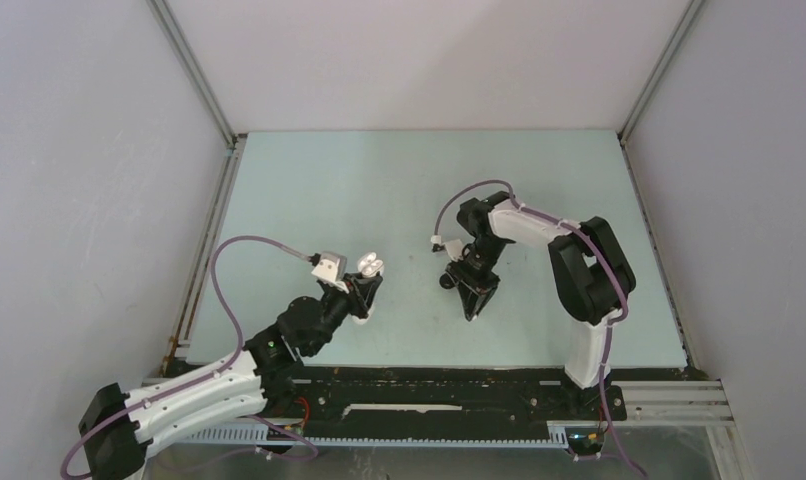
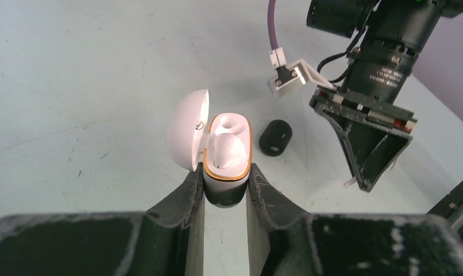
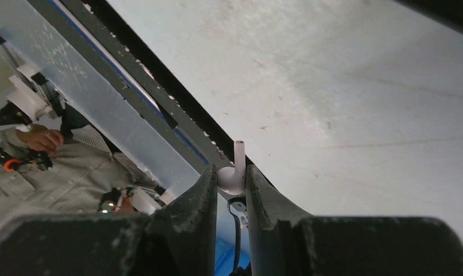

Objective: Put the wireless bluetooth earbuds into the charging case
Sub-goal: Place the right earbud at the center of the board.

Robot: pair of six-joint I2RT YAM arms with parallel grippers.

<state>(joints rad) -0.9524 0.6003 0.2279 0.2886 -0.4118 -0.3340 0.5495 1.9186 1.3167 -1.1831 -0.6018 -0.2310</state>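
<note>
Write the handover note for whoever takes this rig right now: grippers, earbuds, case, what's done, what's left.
Left gripper: shut on the white case, lid open to the side.
Right gripper: shut on a white earbud, stem poking past the fingertips; off to the case's side, not touching it.
Done: another bud appears seated in the case; the slot beside it looks empty.
Left: carry the held earbud to that slot, seat it, release.
Also: a small black item lies on the table between case and right gripper; what it is I cannot tell.
</note>
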